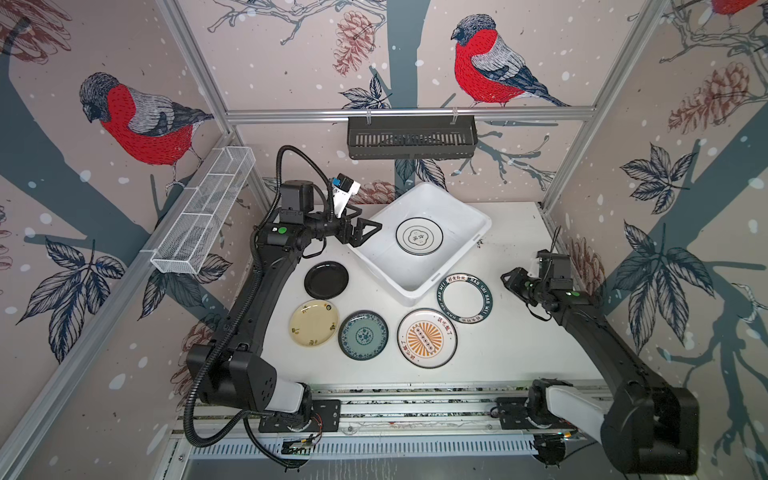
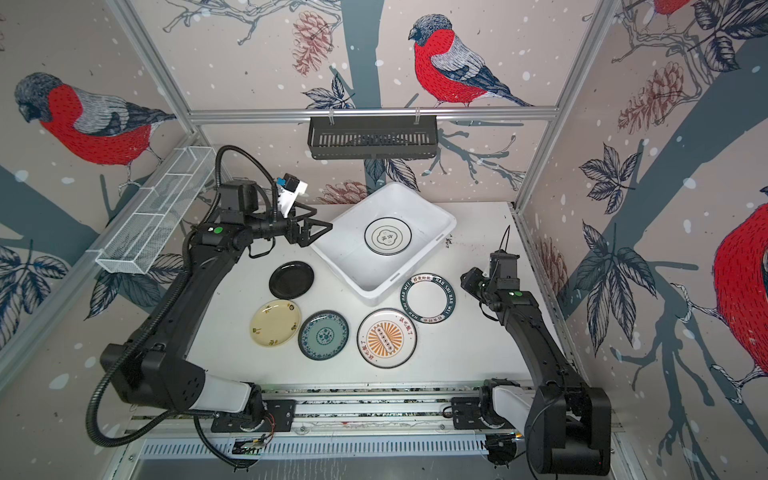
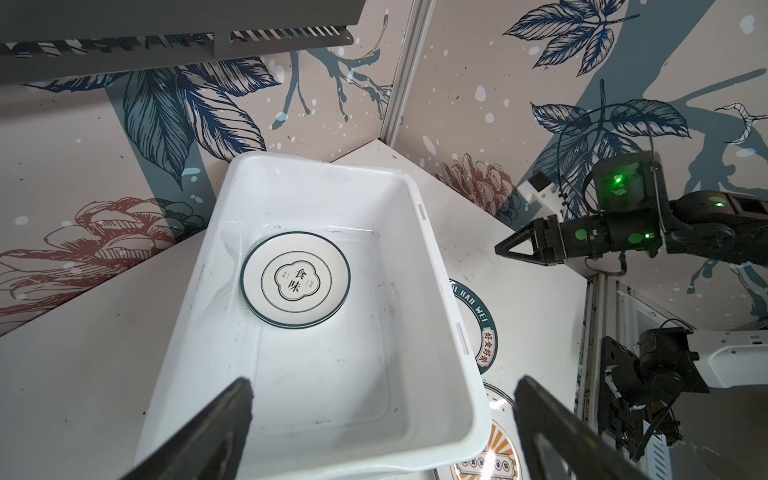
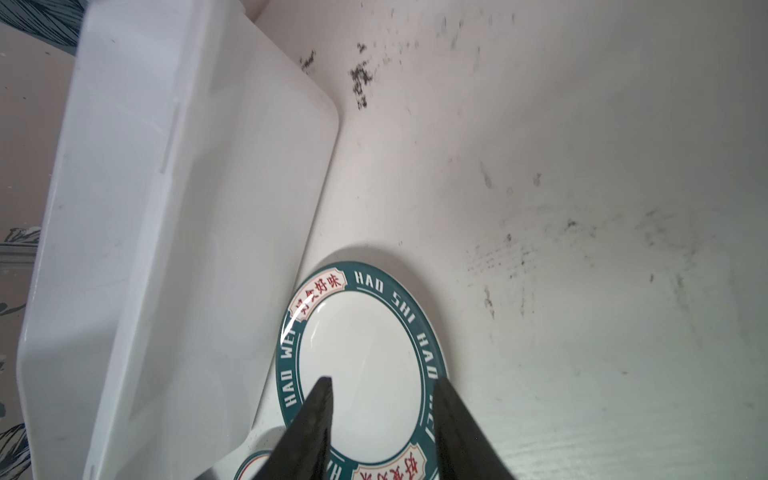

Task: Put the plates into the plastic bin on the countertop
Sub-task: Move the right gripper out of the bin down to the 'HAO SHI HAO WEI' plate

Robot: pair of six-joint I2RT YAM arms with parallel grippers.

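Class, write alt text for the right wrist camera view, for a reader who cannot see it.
A white plate with a green lettered rim lies flat on the scuffed white countertop, close beside the outer wall of the white plastic bin. The right end effector is open, with one dark fingertip over the plate's white centre and one at its rim.

HAO SHI HAO WEI on green-rimmed plate (image 4: 361,353), 食味 on thin-ringed plate (image 3: 296,279)
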